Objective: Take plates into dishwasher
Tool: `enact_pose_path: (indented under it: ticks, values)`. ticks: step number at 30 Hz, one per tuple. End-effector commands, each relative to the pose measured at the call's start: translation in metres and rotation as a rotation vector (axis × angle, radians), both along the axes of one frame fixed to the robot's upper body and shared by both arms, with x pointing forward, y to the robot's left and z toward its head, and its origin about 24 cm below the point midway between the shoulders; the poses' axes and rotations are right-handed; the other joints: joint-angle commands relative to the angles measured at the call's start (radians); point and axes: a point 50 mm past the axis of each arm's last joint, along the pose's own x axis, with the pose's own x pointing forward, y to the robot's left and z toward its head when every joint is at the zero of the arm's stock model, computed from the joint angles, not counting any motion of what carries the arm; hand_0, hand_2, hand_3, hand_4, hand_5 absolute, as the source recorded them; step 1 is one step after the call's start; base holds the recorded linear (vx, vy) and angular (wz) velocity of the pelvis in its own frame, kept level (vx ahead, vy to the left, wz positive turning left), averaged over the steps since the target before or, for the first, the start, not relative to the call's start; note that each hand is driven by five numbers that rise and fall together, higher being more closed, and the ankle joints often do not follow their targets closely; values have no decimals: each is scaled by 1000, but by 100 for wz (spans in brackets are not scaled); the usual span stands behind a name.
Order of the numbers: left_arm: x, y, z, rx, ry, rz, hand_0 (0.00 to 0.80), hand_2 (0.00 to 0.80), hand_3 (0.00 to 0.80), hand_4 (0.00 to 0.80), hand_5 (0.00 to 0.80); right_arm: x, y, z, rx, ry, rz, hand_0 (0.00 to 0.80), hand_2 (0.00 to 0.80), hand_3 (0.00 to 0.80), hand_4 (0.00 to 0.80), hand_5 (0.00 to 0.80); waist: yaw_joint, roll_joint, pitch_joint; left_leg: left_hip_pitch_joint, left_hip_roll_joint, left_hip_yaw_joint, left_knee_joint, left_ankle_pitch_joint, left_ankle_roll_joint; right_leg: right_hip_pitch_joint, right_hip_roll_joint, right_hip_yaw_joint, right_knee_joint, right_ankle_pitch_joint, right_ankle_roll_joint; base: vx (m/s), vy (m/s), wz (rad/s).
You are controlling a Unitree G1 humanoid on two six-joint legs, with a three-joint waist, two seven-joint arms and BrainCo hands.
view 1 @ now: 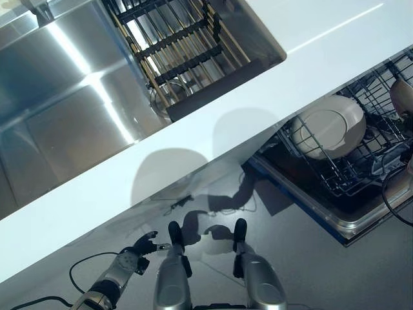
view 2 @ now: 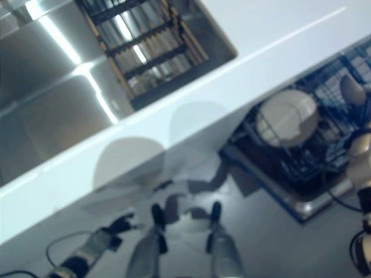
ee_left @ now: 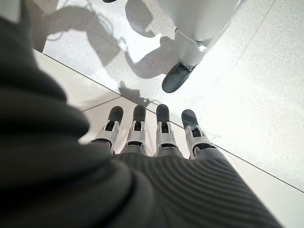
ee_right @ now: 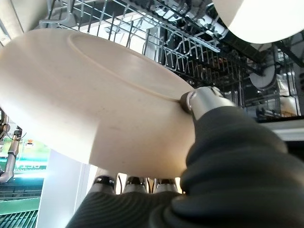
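Plate [ee_right: 95, 109] pinched in right hand [ee_right: 209, 102], seemingly over dishwasher rack [ee_right: 156, 33].

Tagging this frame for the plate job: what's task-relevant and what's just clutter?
In the job:
- plate pinched in the right hand
- plate already standing in the dishwasher rack

Just there:
- sink
- drying rack over the sink
- white countertop
- left hand, empty, fingers straight

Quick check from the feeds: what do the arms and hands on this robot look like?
Silver-grey arms. The left hand has silver fingers with dark rounded tips in a row, and a dark ribbed cover over its back and wrist. The right hand has the same ribbed cover and a silver, dark-tipped thumb.
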Motion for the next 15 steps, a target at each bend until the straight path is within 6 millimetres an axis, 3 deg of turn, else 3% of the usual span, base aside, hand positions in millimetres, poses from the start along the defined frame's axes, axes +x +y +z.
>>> enact_pose_path:
  ticks: [1, 15]
  values:
    - [-1, 5, 1, 6, 13, -1, 0, 0, 0, 0, 0, -5, -7, 40, -111, -93, -63, 800, 800, 800, 800, 800, 36, -15, -24, -117, 33, -51, 32, 83, -3, -81, 14, -40, 245, -162, -41, 10, 0, 5]
    - [6, -3, 3, 4, 6, -29, 0, 0, 0, 0, 0, 12, 7, 40, 11, -97, -15, 800, 800, 800, 800, 800, 46, -5, -12, -125, 20, -56, 37, 71, 3, -106, 2, -46, 261, -160, -40, 1, 0, 0]
